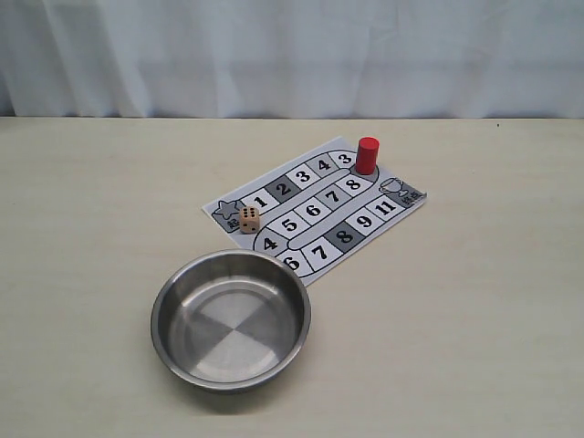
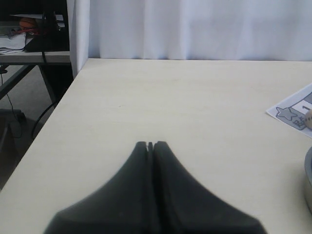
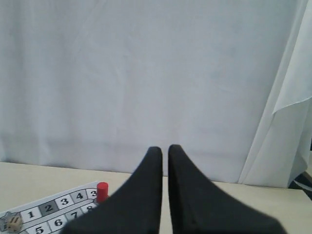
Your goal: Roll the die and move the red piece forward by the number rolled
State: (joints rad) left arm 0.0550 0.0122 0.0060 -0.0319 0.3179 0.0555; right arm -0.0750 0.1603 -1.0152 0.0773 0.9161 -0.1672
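Black numbers 1 to 11 on the board sheet's (image 1: 315,208) winding track of squares.

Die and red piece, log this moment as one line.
die: on board's start corner | red piece: upright beside square 3 | left gripper: shut, empty

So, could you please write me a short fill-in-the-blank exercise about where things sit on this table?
1. The small red cylinder piece stands upright beside the board square numbered ____.
2. The pale wooden die rests on the printed paper game board, next to the grey ____ symbol.
3. The round steel bowl holds ____.
4. The left gripper has its jaws ____.

Missing words: 3; star; nothing; shut
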